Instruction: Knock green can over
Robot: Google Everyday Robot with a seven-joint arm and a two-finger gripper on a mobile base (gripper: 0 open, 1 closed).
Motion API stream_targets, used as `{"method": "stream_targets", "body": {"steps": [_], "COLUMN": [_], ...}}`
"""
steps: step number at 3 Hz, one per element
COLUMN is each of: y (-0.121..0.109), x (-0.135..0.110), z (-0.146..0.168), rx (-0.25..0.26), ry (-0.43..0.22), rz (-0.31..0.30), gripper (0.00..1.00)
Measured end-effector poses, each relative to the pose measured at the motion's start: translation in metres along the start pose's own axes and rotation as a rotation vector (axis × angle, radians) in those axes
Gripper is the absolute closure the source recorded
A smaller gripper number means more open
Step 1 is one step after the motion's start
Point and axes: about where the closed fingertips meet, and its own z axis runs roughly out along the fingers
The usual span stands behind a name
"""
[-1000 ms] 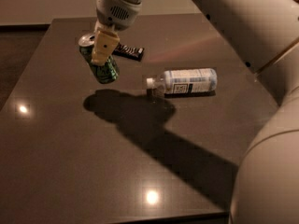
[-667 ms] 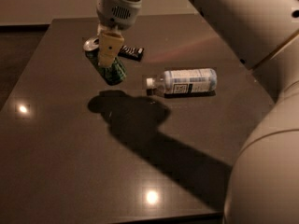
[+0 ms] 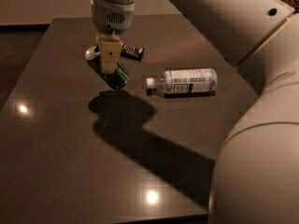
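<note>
The green can (image 3: 117,76) is tilted, its silver top (image 3: 90,54) pointing up-left and its base down-right, just above the dark table (image 3: 56,162). My gripper (image 3: 108,56) comes down from above and is starting to open around the can's middle; one beige finger (image 3: 109,50) covers part of the can. The gripper's shadow lies on the table right below the can.
A clear plastic bottle with a white-blue label (image 3: 184,81) lies on its side to the right of the can. A small dark flat packet (image 3: 132,52) lies just behind the gripper. My arm (image 3: 261,125) fills the right side of the view.
The gripper and the tilted can have moved together down and slightly right, closer to the table. The bottle and the packet have not moved.
</note>
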Motion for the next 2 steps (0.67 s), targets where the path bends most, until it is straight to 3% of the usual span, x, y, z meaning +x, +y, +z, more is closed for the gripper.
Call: {"method": "stream_targets", "body": {"steps": [1, 2], "y": [-0.001, 0.001], "x": [-0.001, -0.005], "z": [0.008, 0.019], "rx": [-0.013, -0.026], "ry": [0.03, 0.061], "rz": [-0.022, -0.048], "gripper": [0.63, 0.33]}}
